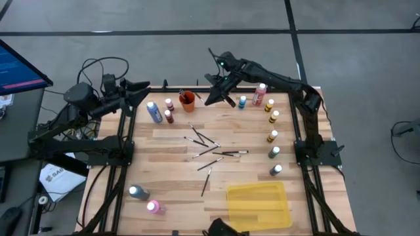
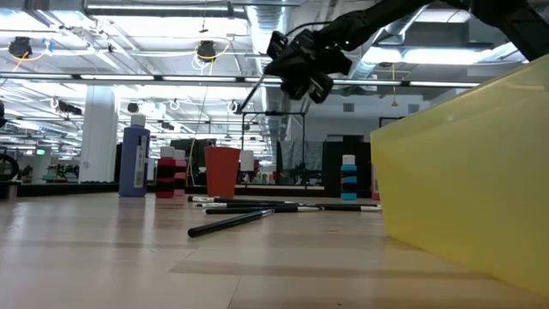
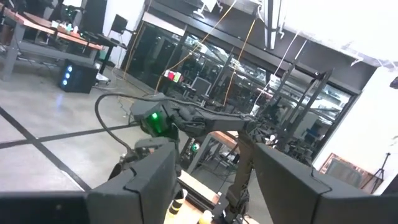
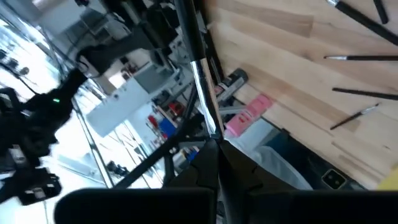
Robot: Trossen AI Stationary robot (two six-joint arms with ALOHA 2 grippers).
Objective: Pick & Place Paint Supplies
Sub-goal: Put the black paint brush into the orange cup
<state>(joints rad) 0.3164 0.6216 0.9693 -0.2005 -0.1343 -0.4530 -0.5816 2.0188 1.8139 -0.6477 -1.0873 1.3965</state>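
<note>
Gripping paintbrush [image 1: 211, 56] at a slant, right pincer [image 1: 222, 84] clamped; left pincer [image 1: 146, 85] apart, idle.

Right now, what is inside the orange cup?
From above, a thin brush leans out over the rim of the orange cup. The right end effector hangs beside it, shut on another brush. The cup's bottom is hidden by its wall.

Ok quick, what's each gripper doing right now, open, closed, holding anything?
Left gripper: open, empty, at the table's far left edge.
Right gripper: shut on a paintbrush, raised over the table.
</note>
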